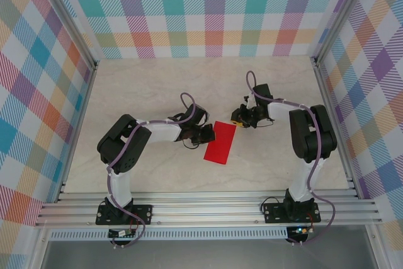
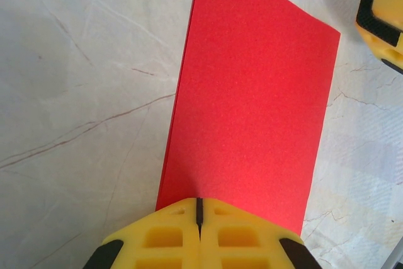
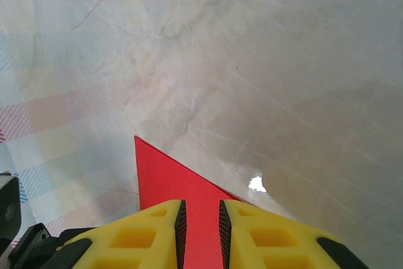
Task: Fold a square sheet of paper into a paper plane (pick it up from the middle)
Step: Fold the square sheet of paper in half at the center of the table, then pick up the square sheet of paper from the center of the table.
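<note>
Left gripper [image 2: 199,212], jaws together, presses red paper's [image 2: 252,105] nine o'clock edge; right gripper [image 3: 200,212], slightly apart at two o'clock. Advise aligning edges before creasing.

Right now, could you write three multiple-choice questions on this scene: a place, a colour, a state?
1. Where does the paper lie?
A) between the left gripper and the right gripper
B) against the back wall
C) on a shelf
2. What colour is the paper?
A) blue
B) red
C) white
3. How are the left gripper's fingers?
A) wide apart
B) shut
C) around a cup
Key: 1 A, the top view shows it between them; 2 B, it is red in all views; 3 B, the fingers meet over the paper's edge.
</note>
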Controlling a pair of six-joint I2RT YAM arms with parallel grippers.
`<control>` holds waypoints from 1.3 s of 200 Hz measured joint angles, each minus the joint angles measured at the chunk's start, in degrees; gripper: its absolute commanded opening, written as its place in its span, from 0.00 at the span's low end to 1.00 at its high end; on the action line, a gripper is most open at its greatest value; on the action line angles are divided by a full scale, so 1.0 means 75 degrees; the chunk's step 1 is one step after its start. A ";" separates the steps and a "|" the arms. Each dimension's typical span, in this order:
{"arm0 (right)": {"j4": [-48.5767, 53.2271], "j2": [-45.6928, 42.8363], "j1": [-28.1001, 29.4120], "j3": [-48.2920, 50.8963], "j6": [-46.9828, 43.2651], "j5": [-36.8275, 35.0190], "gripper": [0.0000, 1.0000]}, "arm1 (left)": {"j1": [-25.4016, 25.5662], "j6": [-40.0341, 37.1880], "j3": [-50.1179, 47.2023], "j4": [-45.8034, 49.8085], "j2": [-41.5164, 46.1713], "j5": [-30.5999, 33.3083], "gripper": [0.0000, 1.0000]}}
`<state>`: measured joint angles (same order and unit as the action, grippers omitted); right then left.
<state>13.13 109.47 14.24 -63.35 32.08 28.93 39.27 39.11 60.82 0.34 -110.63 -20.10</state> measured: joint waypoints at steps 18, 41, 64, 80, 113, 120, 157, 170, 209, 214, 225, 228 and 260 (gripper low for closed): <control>-0.0015 0.0181 0.0000 0.0000 0.0000 -0.0003 0.23 | 0.0003 -0.0006 0.0015 0.0029 -0.0003 0.0003 0.00; -0.0023 0.0318 -0.0055 -0.0009 0.0003 0.0093 0.25 | 0.0009 -0.0020 0.0029 0.0079 -0.0003 0.0015 0.00; 0.0073 0.0277 -0.0055 -0.0058 -0.0017 0.0050 0.27 | 0.0012 -0.0017 0.0055 0.0111 -0.0003 0.0023 0.00; 0.0332 0.0131 -0.0050 -0.0076 -0.0143 -0.0050 0.32 | 0.0015 -0.0017 0.0055 0.0117 0.0003 0.0023 0.00; 0.0950 -0.0799 -0.0050 -0.0067 -0.0286 -0.0344 0.38 | 0.0079 0.0009 0.0020 0.0265 0.0140 0.0152 0.09; 0.1023 -0.1052 -0.0050 -0.0044 -0.0303 -0.0391 0.39 | 0.0099 0.0017 -0.0047 0.0358 0.0242 0.0207 0.13; 0.1221 -0.1883 -0.0047 0.0533 -0.0248 -0.0455 0.44 | 0.0128 0.0090 -0.0600 0.0778 0.1230 0.0542 0.28; 0.1262 -0.1871 -0.0003 0.0810 -0.0181 -0.0466 0.45 | 0.0131 0.0166 -0.0801 0.0796 0.1670 0.0734 0.28; 0.1376 -0.1763 0.0341 0.1241 -0.0023 -0.0449 0.46 | 0.0134 0.0341 -0.1431 0.0793 0.2518 0.1212 0.31; 0.1358 -0.1737 0.0396 0.1241 0.0012 -0.0428 0.46 | 0.0134 0.0379 -0.1513 0.0801 0.2559 0.1253 0.32; 0.1285 -0.1664 0.0498 0.1241 0.0073 -0.0391 0.46 | 0.0134 0.0434 -0.1635 0.0822 0.2597 0.1343 0.33; 0.1268 -0.1649 0.0525 0.1241 0.0093 -0.0385 0.46 | 0.0134 0.0452 -0.1655 0.0831 0.2602 0.1361 0.33; 0.1122 -0.1431 0.0702 0.1247 0.0248 -0.0283 0.46 | 0.0134 0.0501 -0.1792 0.0944 0.2661 0.1469 0.35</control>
<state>21.54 98.74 19.51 -54.00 33.93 26.81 40.27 42.87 47.37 7.42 -90.67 -9.08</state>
